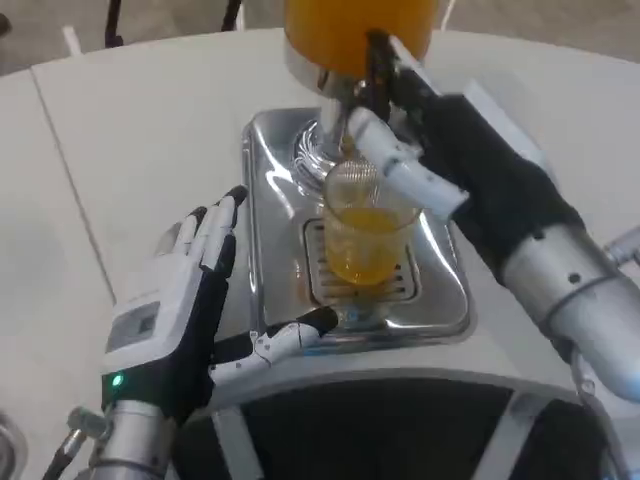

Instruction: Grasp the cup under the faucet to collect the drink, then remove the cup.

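A clear cup [366,238] stands upright on the slotted drip tray [318,285] under the chrome faucet [340,120]. Orange drink fills about half of it. My right hand [440,135] reaches in from the right above the cup, with its fingers [400,160] around the black faucet lever [376,58]. My left hand [180,300] is left of the chrome base, palm toward the cup and fingers spread, holding nothing. Its thumb [285,338] lies along the front edge of the base. It stays clear of the cup.
The dispenser's orange tank [350,25] stands at the top over a chrome base [268,170] on the white table [130,130]. My right forearm [570,290] crosses the right side. The table's front edge [400,385] runs just below the base.
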Robot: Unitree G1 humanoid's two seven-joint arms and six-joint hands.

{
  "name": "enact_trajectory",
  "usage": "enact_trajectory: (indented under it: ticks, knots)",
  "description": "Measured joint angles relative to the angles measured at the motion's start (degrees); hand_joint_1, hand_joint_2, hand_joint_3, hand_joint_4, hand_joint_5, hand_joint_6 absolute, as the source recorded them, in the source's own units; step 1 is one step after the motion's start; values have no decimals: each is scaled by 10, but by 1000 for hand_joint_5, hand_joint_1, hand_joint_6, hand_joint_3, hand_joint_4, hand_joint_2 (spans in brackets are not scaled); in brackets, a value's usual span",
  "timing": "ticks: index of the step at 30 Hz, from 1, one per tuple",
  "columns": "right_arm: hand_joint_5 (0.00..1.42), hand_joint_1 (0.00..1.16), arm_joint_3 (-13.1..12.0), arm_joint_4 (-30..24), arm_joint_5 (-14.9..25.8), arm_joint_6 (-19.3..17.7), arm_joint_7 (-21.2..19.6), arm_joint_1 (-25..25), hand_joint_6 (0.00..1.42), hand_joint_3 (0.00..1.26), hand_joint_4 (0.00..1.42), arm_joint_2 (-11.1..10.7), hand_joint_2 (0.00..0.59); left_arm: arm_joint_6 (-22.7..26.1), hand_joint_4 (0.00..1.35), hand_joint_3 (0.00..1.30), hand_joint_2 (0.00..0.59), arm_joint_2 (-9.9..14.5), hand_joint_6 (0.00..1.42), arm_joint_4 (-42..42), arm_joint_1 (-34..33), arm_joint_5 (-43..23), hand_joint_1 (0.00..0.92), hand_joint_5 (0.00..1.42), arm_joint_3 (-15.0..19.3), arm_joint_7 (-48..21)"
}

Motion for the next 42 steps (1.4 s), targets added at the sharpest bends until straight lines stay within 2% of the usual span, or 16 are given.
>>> enact_trajectory:
  ticks: [3, 4, 5, 7, 12, 13, 16, 20, 22, 24, 26, 28, 30, 33, 37, 42]
  knots:
    - [0, 366, -1, -18, 0, -8, 0, 20, 27, 44, 0, -22, 586, -1, 0, 0, 57, 0, 0, 0, 0, 0, 144, 0, -3, 0]
    - [0, 374, -1, -25, -1, -14, 4, 29, 29, 44, 0, -38, 577, -2, 0, 0, 57, 0, 0, 0, 0, 0, 140, 0, -4, 0]
    - [0, 377, -1, -37, -1, -20, 18, 42, 29, 44, 0, -66, 576, -2, 0, 0, 55, 0, 0, 0, -1, -1, 126, 0, -4, 1]
    - [0, 381, -2, -49, -2, -24, 32, 53, 30, 44, 0, -94, 578, -2, 0, 0, 52, 0, 0, 1, -4, -2, 121, 0, -5, 1]
    - [0, 411, -12, -147, -37, -34, 73, 114, 19, 44, 0, -195, 559, -3, 0, 0, 51, 0, 0, 4, -15, -4, 115, 0, -7, 1]
    - [0, 427, -13, -171, -44, -44, 86, 129, 16, 44, 0, -218, 548, -3, 0, 0, 51, 0, 0, 5, -17, -4, 113, 0, -8, 1]
    - [0, 436, -20, -208, -64, -78, 108, 175, 7, 29, 0, -260, 542, -4, 0, 0, 48, -1, 0, 6, -19, -5, 90, 0, -12, 1]
    - [0, 449, -33, -219, -103, -149, 124, 235, 1, 23, 0, -289, 522, -4, 0, 0, 53, -1, 0, 9, -21, -7, 78, 0, -15, 1]
    - [0, 483, -37, -219, -130, -189, 127, 259, 1, 15, 0, -290, 478, -4, 0, 0, 51, -1, 0, 11, -22, -7, 76, 0, -19, 1]
    - [0, 602, -40, -220, -160, -226, 126, 288, 1, 14, 0, -288, 394, -4, 0, 0, 50, -2, 0, 13, -25, -7, 76, 0, -21, 1]
    - [0, 707, -42, -219, -178, -247, 126, 317, 1, 6, 0, -284, 357, -3, 0, 0, 43, -3, 0, 22, -32, -7, 104, 0, -24, 1]
    - [0, 744, -46, -218, -184, -262, 115, 352, 14, 0, 0, -262, 332, -1, 0, 0, 42, -7, 0, 32, -41, -7, 134, 0, -27, 1]
    - [0, 751, -54, -216, -205, -287, 105, 368, 16, 0, 0, -258, 327, 0, 0, 0, 41, -10, 0, 38, -45, -7, 139, 0, -28, 1]
    - [0, 755, -69, -206, -240, -344, 85, 379, 17, 0, 0, -266, 326, 0, 0, 0, 41, -17, 0, 53, -55, -7, 141, 0, -28, 5]
    - [0, 752, -86, -149, -275, -432, 32, 417, 17, 0, 0, -262, 321, -1, 0, 0, 41, -25, 0, 70, -69, -8, 142, 0, -28, 20]
    - [0, 724, -90, -64, -279, -466, 15, 404, 18, 0, 0, -246, 314, -6, 0, 0, 41, -39, 0, 105, -87, -12, 142, 0, -30, 43]
